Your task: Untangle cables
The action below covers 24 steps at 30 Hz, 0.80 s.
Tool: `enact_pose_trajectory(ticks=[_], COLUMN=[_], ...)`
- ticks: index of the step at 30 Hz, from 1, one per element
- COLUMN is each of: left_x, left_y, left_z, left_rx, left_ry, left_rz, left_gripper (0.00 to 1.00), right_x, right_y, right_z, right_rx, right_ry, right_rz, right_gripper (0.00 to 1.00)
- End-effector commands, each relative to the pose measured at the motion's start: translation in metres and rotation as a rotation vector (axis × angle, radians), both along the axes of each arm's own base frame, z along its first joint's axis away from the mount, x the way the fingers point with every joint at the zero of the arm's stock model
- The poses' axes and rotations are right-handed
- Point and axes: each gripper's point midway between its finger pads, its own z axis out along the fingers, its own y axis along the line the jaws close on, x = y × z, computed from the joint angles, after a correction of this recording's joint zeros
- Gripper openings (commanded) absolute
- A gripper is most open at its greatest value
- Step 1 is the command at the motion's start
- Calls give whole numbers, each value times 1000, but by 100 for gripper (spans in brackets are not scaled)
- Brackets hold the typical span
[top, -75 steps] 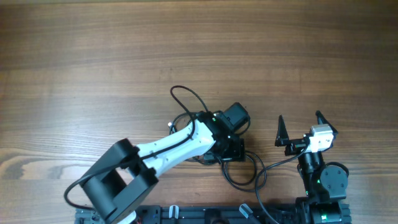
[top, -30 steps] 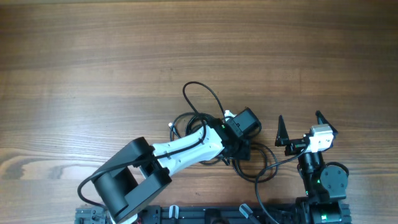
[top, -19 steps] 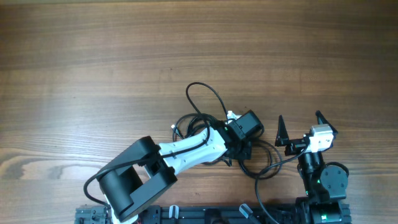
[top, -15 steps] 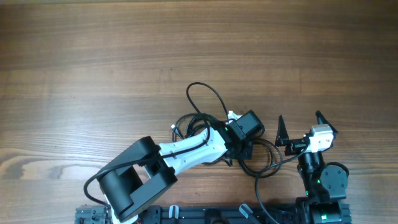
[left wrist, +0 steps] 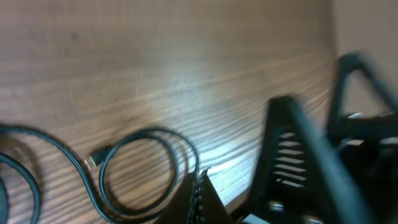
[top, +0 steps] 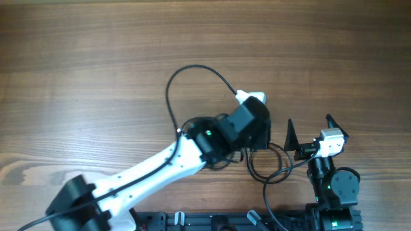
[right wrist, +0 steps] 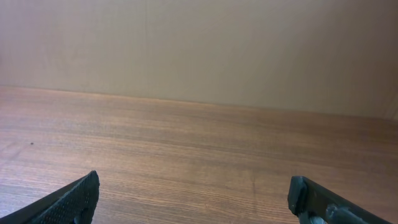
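Over the wooden bench (top: 96,51), the left fingers (left wrist: 199,198) hang clenched directly above the cables (top: 196,66); whether a cord is pinched between them cannot be told. The cables coil beneath and toward the robot. The right fingers (top: 289,136) stand released just beside the tangle, the farther of the two. No containers are in sight.

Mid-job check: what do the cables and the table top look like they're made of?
The cables: thin black cords with a smooth, slightly glossy jacket, probably rubber or PVC. They lie in soft curved loops, so they look flexible. The table: brown wood grain with a semi-gloss finish, which shows as a bright glare patch in the left wrist view. Whether it is solid wood or laminate cannot be told.
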Motion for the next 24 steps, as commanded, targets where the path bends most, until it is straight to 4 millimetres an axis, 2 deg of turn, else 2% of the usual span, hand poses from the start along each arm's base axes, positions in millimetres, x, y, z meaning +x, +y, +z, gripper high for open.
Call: enact_pose_trajectory(ticks=[1,5,8,10,12,14,17,18,19,20,21,22,24], left_x=[29,48,59,67,67,57,38,33,30,22,11,2,-6], left_y=[19,33,34,42,47,48,47,46,46,41,32,25,22], left_z=[32,51,81,99,99,78,24,-1,-15,-31,-42,-54,-81], left_rx=[-46,-95,-200,-242,-235,-165,4,66,101,128,131,142,198], left_ry=[-75,-107,-151,-190,-182,-130,-34,19,50,84,110,130,153], left_rz=[91,143,144,169,179,159,90,79,70,18,-71,-140,-197], left_gripper=[4,4,4,4,4,8,25,27,31,36,48,55,56], right_x=[0,0,0,0,0,0,0,0,0,0,0,0,0], right_y=[1,1,1,1,1,1,1,1,1,1,1,1,1], right_z=[1,1,1,1,1,1,1,1,1,1,1,1,1], right_rx=[0,-1,-1,0,-1,-1,-1,0,0,-1,0,-1,0], right_ry=[-5,-5,-5,-5,-5,-5,-5,-5,-5,-5,-5,-5,-5], right_rz=[10,10,10,10,10,10,10,10,10,10,10,10,10], right_gripper=[100,100,100,100,100,100,100,100,100,100,100,100,100])
